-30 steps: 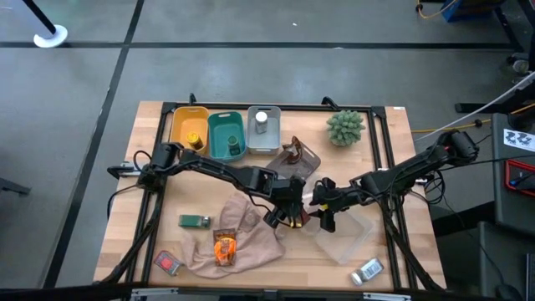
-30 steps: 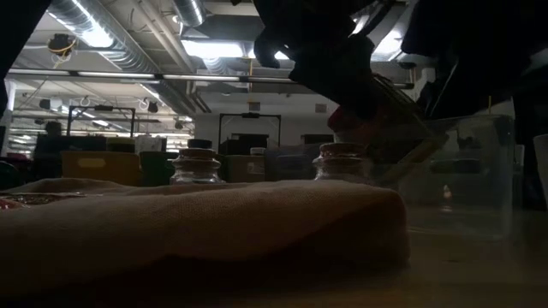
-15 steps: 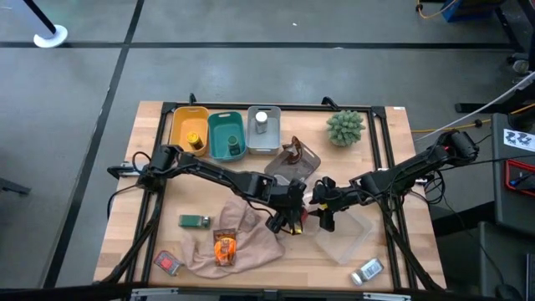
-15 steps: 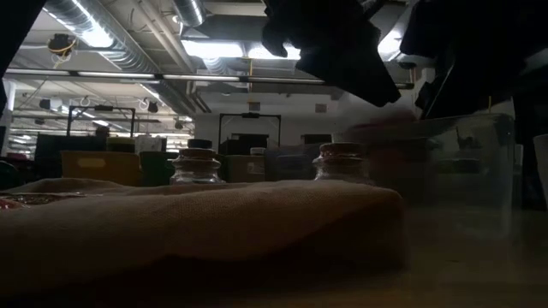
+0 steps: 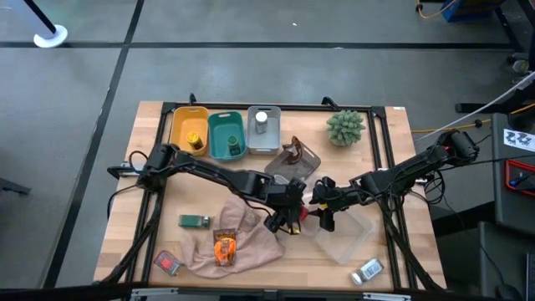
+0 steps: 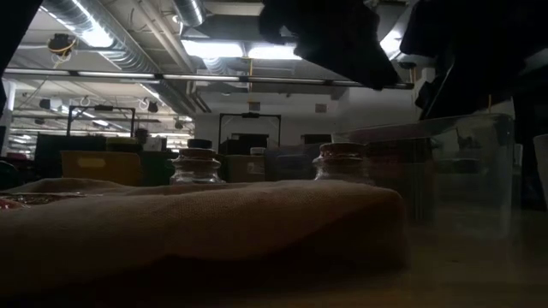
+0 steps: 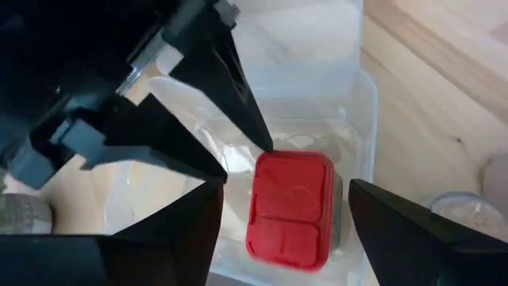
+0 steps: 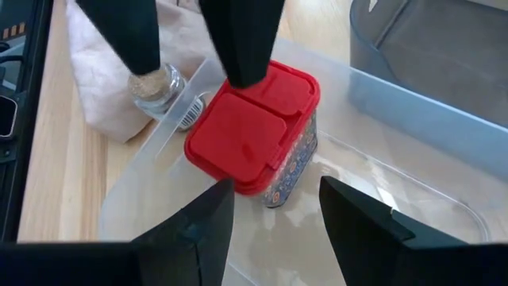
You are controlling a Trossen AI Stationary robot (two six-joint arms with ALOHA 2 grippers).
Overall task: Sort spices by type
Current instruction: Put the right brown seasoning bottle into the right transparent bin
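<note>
A red-lidded spice tin (image 7: pixel 290 208) stands upright on the floor of a clear bin (image 5: pixel 347 238), also seen in the right wrist view (image 8: pixel 252 131). My left gripper (image 7: pixel 286 184) hovers open above it (image 5: pixel 287 217), fingers wide on either side without touching. My right gripper (image 5: pixel 324 216) is open at the bin's left rim (image 8: pixel 274 181). On the beige cloth (image 5: pixel 242 234) lies an orange sachet (image 5: pixel 224 247). A green box (image 5: pixel 195 221), a red packet (image 5: pixel 167 262) and a silver-capped jar (image 5: pixel 366 270) lie on the table. My right gripper stands over the clear bin, both fingers (image 7: pixel 238 87) over the inside. Whether either finger touches the wall, I cannot tell.
Along the far side stand a yellow bin (image 5: pixel 190 127), a teal bin (image 5: pixel 226 135), a pale bin (image 5: pixel 263 130) with a jar, a brown see-through bin (image 5: pixel 294 159) and a green spiky ball (image 5: pixel 345 127). A glass jar (image 8: pixel 151 83) stands beside the cloth near the clear bin.
My left gripper has let go of the red-lidded tin. It dropped from the fingers into the clear bin and now stands on the bin's floor. In the low view the left gripper has risen a little.
</note>
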